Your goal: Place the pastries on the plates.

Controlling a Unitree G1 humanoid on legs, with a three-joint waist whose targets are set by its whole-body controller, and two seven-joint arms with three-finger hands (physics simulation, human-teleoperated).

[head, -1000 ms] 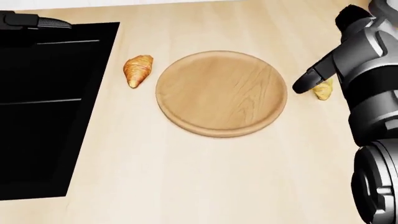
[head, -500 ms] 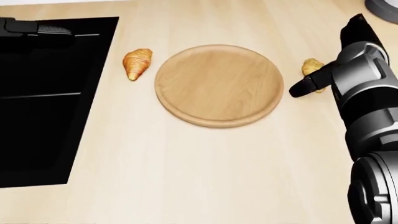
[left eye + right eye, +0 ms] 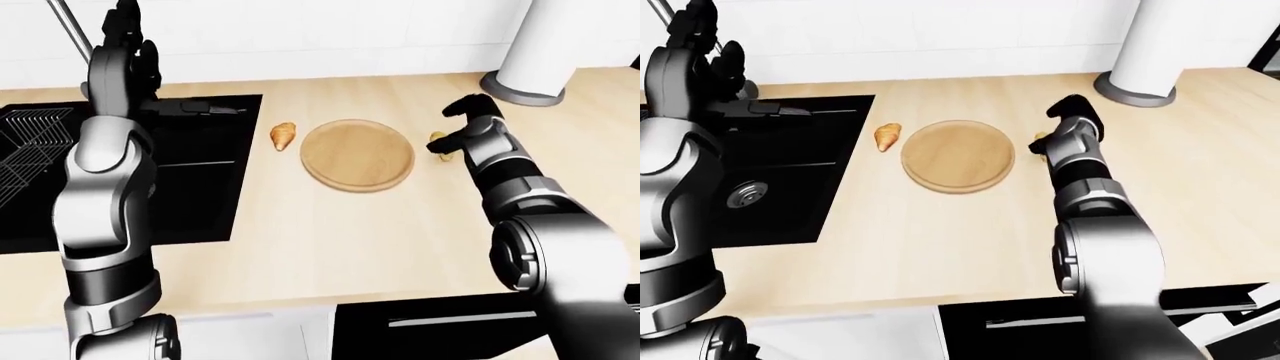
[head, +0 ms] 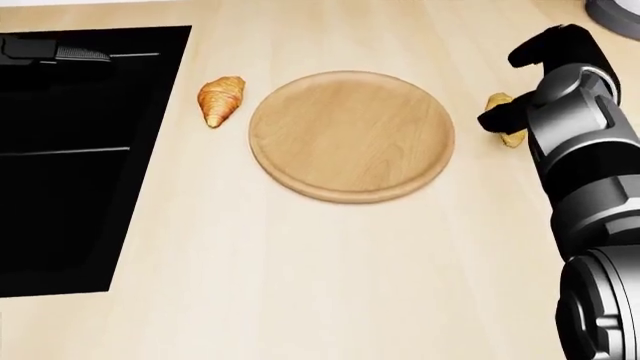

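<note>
A round wooden plate lies on the light wood counter with nothing on it. A golden croissant rests just left of it. A second, smaller pastry lies right of the plate, partly hidden by my right hand. That hand is open: one black finger crosses the pastry low down and another arches above it. My left hand is raised high at the left, over the sink, open and holding nothing.
A black sink fills the left, with a dark faucet along its top edge and a wire rack inside. A white column on a grey base stands top right. The counter's edge runs along the bottom.
The camera shifted a little, so plate and pastries sit higher in the picture. My right hand drew in over the right pastry, and one finger lifted up above it.
</note>
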